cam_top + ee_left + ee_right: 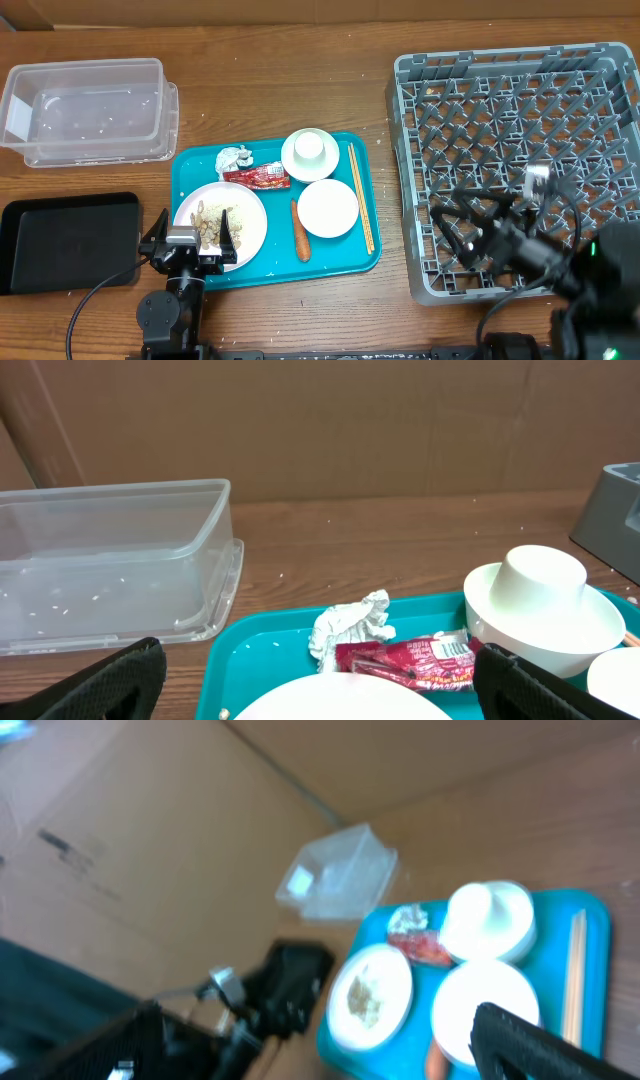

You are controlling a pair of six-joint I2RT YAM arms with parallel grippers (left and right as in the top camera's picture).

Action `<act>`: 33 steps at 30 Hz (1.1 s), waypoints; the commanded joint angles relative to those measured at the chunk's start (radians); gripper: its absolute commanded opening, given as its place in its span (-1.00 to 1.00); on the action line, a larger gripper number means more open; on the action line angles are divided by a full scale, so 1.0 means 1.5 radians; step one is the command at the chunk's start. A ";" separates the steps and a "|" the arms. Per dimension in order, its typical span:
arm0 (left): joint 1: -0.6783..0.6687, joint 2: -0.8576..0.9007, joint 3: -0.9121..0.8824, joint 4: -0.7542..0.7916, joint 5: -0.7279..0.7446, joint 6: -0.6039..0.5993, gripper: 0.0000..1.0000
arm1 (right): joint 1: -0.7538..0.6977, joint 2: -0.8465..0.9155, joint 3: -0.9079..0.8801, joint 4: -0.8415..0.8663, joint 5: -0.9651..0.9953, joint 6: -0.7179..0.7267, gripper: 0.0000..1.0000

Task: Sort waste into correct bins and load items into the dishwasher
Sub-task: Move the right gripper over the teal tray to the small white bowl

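Our left claw [195, 232] is spread wide and pinches nothing. It hangs over the near side of the plate [250, 215] without touching it. Our right claw [447, 237] is also spread wide and empty. It sits over the near left part of the dish rack [520, 110], well apart from the teal tray [200, 165].

Moving outward from the left claw, the plate carries rice and scraps [212, 225]. Beyond it on the teal tray lies the crumpled white tissue, with the red wrapper [258, 177] just beside it. The carrot [301, 232] lies between the plate and a bowl [328, 208]. A second bowl [292, 160] behind it has a small cup [312, 147] upside down on it. The chopsticks [360, 197] run along the tray's right side.

Farther left, the clear tub [85, 110] shows only a few pale specks, and we see nothing in the black tray [65, 240]. We see no dish in the rack either.

We judge the task hardly begun. All the waste has yet to go to the tub and the black tray. The plate, both bowls, the cup and the chopsticks have yet to go into the rack, and the plate probably needs clearing first.
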 commanded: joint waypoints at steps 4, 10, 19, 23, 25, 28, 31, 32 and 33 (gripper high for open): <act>-0.004 -0.007 -0.003 -0.001 -0.002 0.012 1.00 | 0.164 0.206 0.218 -0.239 0.266 -0.122 1.00; -0.004 -0.007 -0.003 -0.001 -0.002 0.012 0.99 | 0.431 0.375 0.330 -0.311 0.552 -0.032 1.00; -0.004 -0.007 -0.003 -0.001 -0.002 0.012 1.00 | 0.639 0.602 0.348 -0.228 0.708 -0.002 1.00; -0.004 -0.007 -0.003 -0.001 -0.002 0.012 1.00 | 0.643 0.672 0.348 -0.163 0.675 0.016 1.00; -0.004 -0.007 -0.003 -0.001 -0.002 0.012 1.00 | 0.643 0.706 0.348 -0.138 0.673 0.038 1.00; -0.004 -0.007 -0.003 -0.001 -0.002 0.012 1.00 | 0.643 0.750 0.348 -0.116 0.676 0.038 1.00; -0.004 -0.007 -0.003 -0.001 -0.002 0.012 1.00 | 0.643 0.797 0.348 -0.098 0.685 0.052 0.92; -0.004 -0.007 -0.003 -0.001 -0.002 0.012 0.99 | 0.643 0.807 0.348 -0.096 0.696 0.067 0.88; -0.004 -0.007 -0.003 -0.001 -0.002 0.012 1.00 | 0.643 0.818 0.348 -0.096 0.711 0.084 0.84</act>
